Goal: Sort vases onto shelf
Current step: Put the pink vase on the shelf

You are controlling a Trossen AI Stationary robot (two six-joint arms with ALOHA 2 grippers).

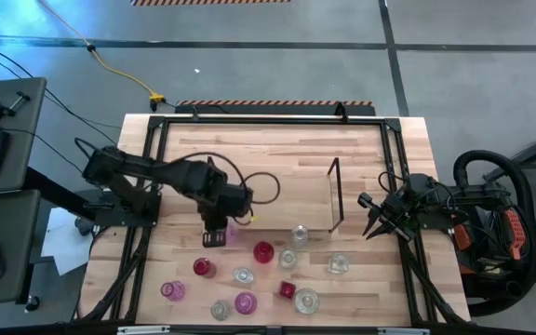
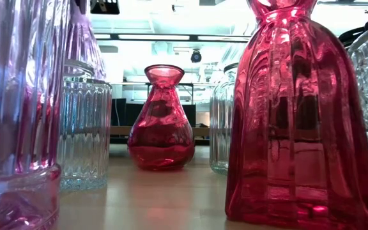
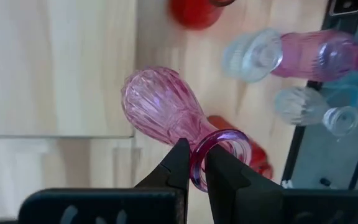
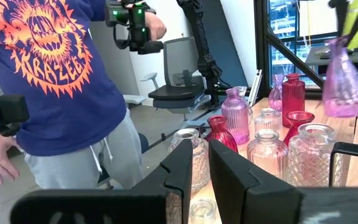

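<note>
My left gripper (image 1: 229,224) is over the middle of the table, shut on a pink ribbed vase (image 3: 160,106), which also shows hanging in the air in the right wrist view (image 4: 342,84). The shelf (image 1: 287,191), a light board with a dark wire frame (image 1: 336,195) at its end, lies just beyond it. Several red, pink and clear vases stand on their bases on the near half of the table, among them a red one (image 1: 263,251) and a clear one (image 1: 300,233). My right gripper (image 1: 372,219) waits at the right edge, open by a narrow gap (image 4: 199,155), holding nothing. My left gripper pinches the pink vase's rim (image 3: 199,163) between its two fingers, one finger (image 3: 225,177) across the mouth and the other (image 3: 178,163) outside it. The fingers come from above, pointing down. The vase hangs below them, tilted, lifted clear of the table.
The standing vases crowd the near part of the table (image 1: 249,279); in the low view a red vase (image 2: 161,121) and a taller red one (image 2: 299,115) stand close. A black frame (image 1: 156,130) runs around the table. A person (image 4: 61,81) stands at the near side of the table.
</note>
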